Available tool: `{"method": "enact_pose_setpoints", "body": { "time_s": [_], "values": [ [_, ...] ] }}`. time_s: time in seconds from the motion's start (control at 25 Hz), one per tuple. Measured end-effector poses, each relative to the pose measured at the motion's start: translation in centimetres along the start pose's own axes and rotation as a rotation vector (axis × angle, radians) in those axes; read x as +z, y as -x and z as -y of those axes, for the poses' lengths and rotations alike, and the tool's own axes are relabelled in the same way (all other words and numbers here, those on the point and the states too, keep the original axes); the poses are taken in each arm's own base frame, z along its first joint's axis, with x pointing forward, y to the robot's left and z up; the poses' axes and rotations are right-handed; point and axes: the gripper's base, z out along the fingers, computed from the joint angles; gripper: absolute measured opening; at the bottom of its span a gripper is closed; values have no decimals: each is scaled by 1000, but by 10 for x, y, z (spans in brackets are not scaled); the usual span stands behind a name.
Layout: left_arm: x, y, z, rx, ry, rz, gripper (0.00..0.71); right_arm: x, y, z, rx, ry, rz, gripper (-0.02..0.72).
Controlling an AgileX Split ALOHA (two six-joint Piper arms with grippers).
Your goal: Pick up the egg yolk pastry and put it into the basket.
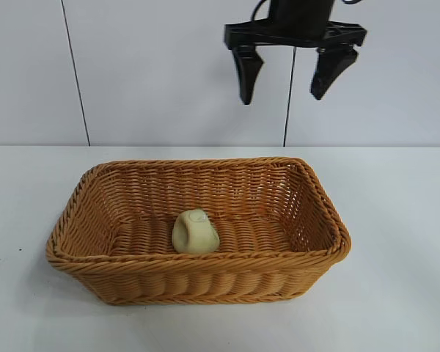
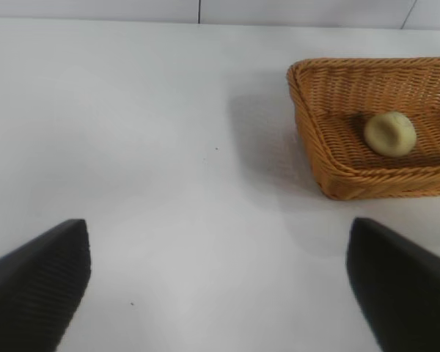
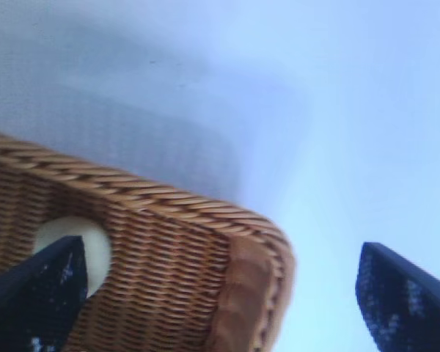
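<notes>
The pastry is lying inside the basket on the worktop. The right hand is being held spread wide and empty above the far rim. Only the left wrist view is showing the left hand, likewise opened wide, well apart from the basket.

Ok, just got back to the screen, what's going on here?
The pastry lies on the floor of the basket, tipped on its side, so the drop looks done. The right gripper hangs open and empty above the basket's far edge. The left gripper is open over bare table beside the basket, holding nothing.
</notes>
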Motion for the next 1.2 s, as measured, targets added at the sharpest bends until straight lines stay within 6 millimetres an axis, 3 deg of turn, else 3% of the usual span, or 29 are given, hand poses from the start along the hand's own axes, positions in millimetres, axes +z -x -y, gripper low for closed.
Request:
{"method": "enact_pose_setpoints", "body": {
  "time_s": [0.2,0.36,0.6,0.76,0.96,1.2],
  "values": [
    [0,0,0,0,0,0,696,3,4,71,144,-51,-4,694],
    [0,0,0,0,0,0,696,3,3,98,199,-59,-10,694],
    [0,0,0,0,0,0,696,3,2,98,172,-38,-18,694],
    [0,0,0,0,0,0,696,0,-9,96,160,-28,-45,694],
    [0,0,0,0,0,0,696,-10,-39,94,148,-26,-106,694],
    [0,0,0,0,0,0,696,-27,-89,90,148,-20,-180,694]
  ]
}}
